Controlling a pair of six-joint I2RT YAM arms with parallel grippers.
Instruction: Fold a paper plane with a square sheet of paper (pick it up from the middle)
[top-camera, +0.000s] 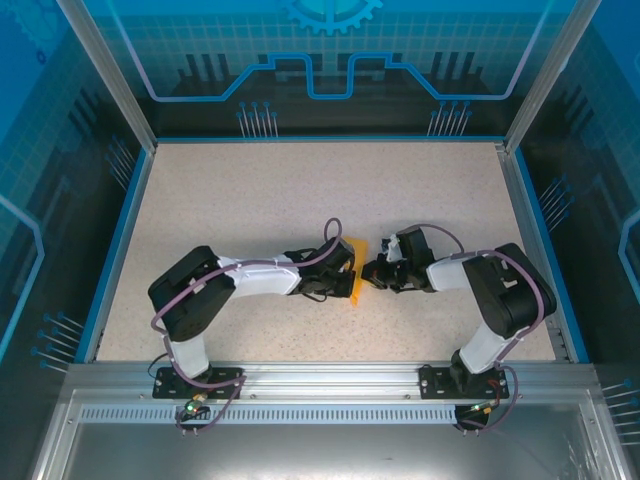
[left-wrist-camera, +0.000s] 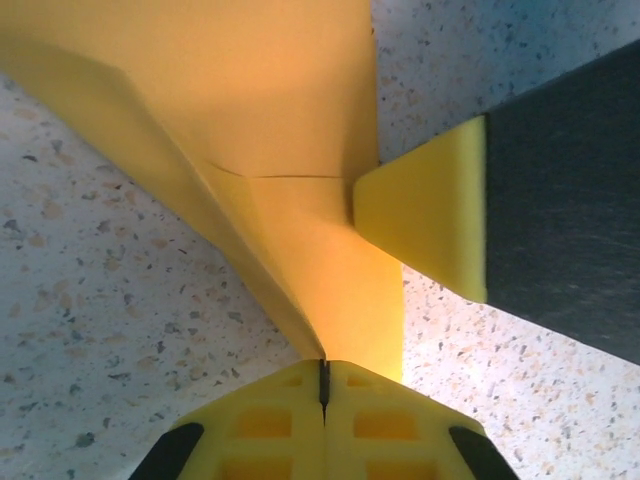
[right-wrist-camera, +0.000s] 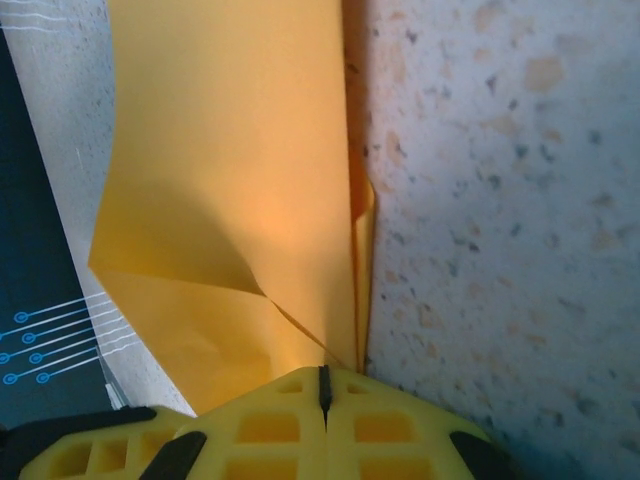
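Left fingers (left-wrist-camera: 262, 428) clamped, right fingers (right-wrist-camera: 262, 432) clamped

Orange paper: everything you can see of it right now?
The orange paper is thin, matte and folded into layers with diagonal creases. From above it shows as a narrow strip between the arms. The left pincer and right pincer are each shut on an edge of it, over the speckled table; table contact unclear.

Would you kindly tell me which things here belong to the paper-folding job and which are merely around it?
Job: orange paper; left arm and right arm, jaws of each shut on it.
Just around: speckled table; blue walls; metal frame.
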